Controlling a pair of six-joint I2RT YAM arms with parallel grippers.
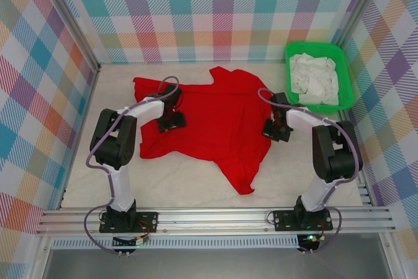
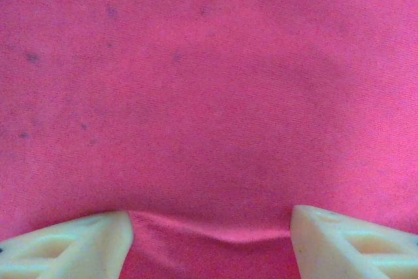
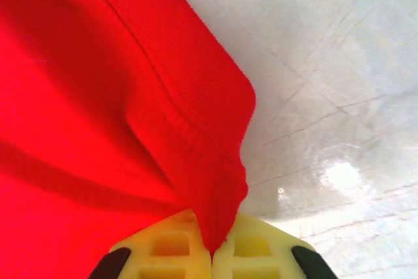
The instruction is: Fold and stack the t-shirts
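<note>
While right claw (image 3: 212, 253) pinches red t-shirt (image 1: 215, 122) near green basket (image 1: 347, 93), left claw (image 2: 210, 227) gapes.

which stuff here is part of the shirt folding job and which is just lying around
In the job:
- red t-shirt, spread out
- right claw, shut on the shirt's edge
- left claw, open over the shirt

Lying about:
- green basket
- crumpled white cloth inside it; cannot tell whether it is a shirt
</note>
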